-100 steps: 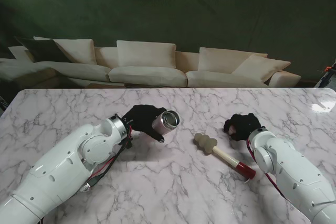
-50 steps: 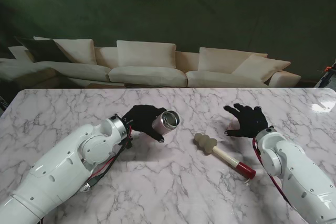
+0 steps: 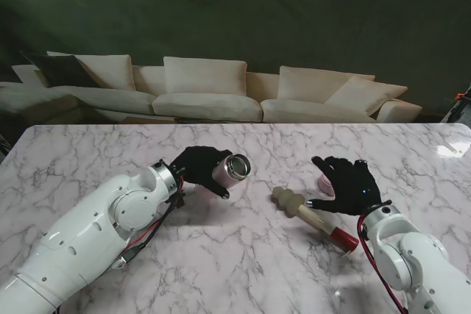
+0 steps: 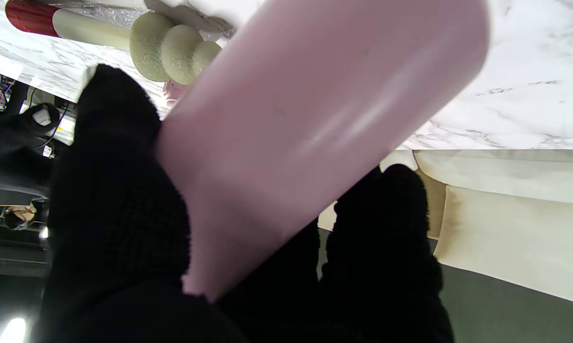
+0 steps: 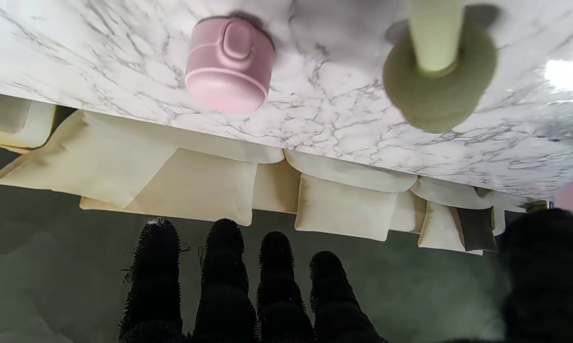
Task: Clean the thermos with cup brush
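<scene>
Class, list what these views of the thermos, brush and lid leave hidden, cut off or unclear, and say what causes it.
- Thermos interior: stand view, opening too small and dark.
- Thermos base: left wrist view, cut off by the top edge.
- Pink lid: stand view, mostly behind the right hand.
- Cup brush handle: right wrist view, cut off by the edge.
- Brush handle's red end: stand view, partly hidden by the right arm.

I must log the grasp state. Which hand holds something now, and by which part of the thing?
The left hand holds the pink thermos around its body, open mouth free. The right hand is open, holding nothing, above the cup brush.
</scene>
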Robot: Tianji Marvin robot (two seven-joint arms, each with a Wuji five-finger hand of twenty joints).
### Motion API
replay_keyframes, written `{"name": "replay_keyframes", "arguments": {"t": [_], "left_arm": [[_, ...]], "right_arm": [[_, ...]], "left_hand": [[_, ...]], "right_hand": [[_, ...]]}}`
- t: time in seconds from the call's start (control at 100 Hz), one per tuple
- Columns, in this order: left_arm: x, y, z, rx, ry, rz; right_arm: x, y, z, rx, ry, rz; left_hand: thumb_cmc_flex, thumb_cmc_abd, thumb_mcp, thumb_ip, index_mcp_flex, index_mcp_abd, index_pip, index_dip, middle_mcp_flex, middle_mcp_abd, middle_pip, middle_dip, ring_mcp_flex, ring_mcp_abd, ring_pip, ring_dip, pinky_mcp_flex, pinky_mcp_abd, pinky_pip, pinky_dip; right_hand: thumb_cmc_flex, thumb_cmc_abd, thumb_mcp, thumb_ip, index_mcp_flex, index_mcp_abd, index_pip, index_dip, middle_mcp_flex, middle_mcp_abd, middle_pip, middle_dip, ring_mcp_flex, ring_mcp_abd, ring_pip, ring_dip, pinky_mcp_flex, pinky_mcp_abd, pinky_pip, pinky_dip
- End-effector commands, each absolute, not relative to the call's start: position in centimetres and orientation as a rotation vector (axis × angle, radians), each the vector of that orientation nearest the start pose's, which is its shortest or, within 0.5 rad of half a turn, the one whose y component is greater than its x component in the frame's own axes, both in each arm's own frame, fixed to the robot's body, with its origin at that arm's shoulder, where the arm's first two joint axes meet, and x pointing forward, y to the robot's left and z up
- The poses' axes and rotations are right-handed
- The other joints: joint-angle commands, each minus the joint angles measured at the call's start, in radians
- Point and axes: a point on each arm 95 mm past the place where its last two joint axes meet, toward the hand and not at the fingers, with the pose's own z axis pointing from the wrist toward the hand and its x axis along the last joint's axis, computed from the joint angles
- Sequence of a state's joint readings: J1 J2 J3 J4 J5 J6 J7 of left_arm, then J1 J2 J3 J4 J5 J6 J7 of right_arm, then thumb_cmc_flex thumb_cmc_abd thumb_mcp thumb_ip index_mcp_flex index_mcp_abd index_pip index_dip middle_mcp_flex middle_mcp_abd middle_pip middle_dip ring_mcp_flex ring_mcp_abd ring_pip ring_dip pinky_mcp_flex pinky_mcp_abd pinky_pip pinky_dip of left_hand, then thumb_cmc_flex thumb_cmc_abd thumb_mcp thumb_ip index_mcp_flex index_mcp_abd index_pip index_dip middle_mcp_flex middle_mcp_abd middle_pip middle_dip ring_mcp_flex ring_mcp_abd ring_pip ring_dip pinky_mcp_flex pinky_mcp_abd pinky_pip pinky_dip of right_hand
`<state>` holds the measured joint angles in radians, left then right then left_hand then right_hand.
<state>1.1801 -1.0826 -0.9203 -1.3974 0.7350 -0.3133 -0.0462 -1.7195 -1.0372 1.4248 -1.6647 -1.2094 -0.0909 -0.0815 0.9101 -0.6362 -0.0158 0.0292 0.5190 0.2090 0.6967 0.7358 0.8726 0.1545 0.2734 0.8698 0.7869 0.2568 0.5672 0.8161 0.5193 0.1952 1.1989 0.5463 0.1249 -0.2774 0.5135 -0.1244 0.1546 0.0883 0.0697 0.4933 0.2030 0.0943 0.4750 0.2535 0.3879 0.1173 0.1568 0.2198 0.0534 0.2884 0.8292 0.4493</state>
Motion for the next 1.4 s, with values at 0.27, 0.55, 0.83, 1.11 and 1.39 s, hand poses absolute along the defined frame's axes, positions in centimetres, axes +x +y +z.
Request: {"name": "replay_keyframes", "arguments": {"t": [0.27, 0.55, 0.83, 1.11, 1.39], "left_arm": [[46.2, -7.3, -28.5, -1.008, 1.805, -1.848], [46.3, -7.4, -28.5, -1.007, 1.808, -1.847], [46.2, -7.4, -28.5, -1.009, 1.814, -1.842], [46.3, -7.4, -28.5, -1.01, 1.817, -1.841], [46.3, -7.5, -28.6, -1.012, 1.82, -1.841]], "right_arm": [[33.4, -6.3, -34.3, 1.039, 1.52, 1.197], [33.1, -5.6, -36.5, 1.103, 1.551, 1.103], [33.8, -5.2, -37.4, 1.109, 1.561, 1.056], [34.6, -4.6, -38.4, 1.138, 1.54, 1.045], [35.0, -4.1, -39.5, 1.168, 1.536, 1.036]], "left_hand": [[0.362, 0.397, 0.332, 0.014, 0.103, -0.175, 0.094, 0.034, 0.047, -0.076, 0.106, 0.046, 0.047, -0.013, 0.108, 0.033, 0.018, -0.067, 0.046, 0.023], [0.362, 0.398, 0.331, 0.013, 0.103, -0.176, 0.094, 0.034, 0.046, -0.076, 0.105, 0.046, 0.047, -0.013, 0.108, 0.033, 0.018, -0.067, 0.046, 0.023], [0.362, 0.398, 0.332, 0.013, 0.103, -0.176, 0.094, 0.034, 0.046, -0.074, 0.105, 0.046, 0.046, -0.013, 0.108, 0.033, 0.018, -0.067, 0.046, 0.023], [0.362, 0.398, 0.331, 0.013, 0.103, -0.175, 0.093, 0.033, 0.045, -0.074, 0.104, 0.045, 0.046, -0.013, 0.108, 0.033, 0.017, -0.067, 0.046, 0.023], [0.362, 0.398, 0.331, 0.014, 0.103, -0.176, 0.093, 0.034, 0.045, -0.076, 0.104, 0.045, 0.047, -0.013, 0.108, 0.033, 0.018, -0.067, 0.047, 0.023]], "right_hand": [[-0.02, -0.017, 0.011, 0.023, 0.031, 0.042, 0.379, 0.048, -0.009, 0.026, 0.088, 0.031, 0.025, 0.006, 0.084, 0.044, 0.031, 0.002, 0.093, 0.005], [0.009, -0.04, 0.022, 0.027, 0.033, 0.029, 0.535, 0.058, -0.016, 0.034, 0.113, 0.04, 0.023, 0.008, 0.124, 0.057, 0.04, -0.005, 0.138, 0.004], [0.157, 0.036, -0.103, 0.035, 0.104, -0.038, 0.587, 0.016, -0.019, 0.04, 0.12, 0.04, 0.02, 0.011, 0.143, 0.06, 0.042, -0.004, 0.157, 0.001], [0.228, 0.067, -0.154, 0.045, 0.182, -0.122, 0.617, 0.012, -0.027, 0.038, 0.122, 0.04, 0.019, 0.013, 0.157, 0.068, 0.044, -0.002, 0.17, 0.009], [0.338, 0.067, -0.075, 0.05, 0.292, -0.187, 0.671, 0.029, -0.028, 0.041, 0.13, 0.042, 0.015, 0.012, 0.175, 0.075, 0.042, 0.006, 0.184, 0.02]]}}
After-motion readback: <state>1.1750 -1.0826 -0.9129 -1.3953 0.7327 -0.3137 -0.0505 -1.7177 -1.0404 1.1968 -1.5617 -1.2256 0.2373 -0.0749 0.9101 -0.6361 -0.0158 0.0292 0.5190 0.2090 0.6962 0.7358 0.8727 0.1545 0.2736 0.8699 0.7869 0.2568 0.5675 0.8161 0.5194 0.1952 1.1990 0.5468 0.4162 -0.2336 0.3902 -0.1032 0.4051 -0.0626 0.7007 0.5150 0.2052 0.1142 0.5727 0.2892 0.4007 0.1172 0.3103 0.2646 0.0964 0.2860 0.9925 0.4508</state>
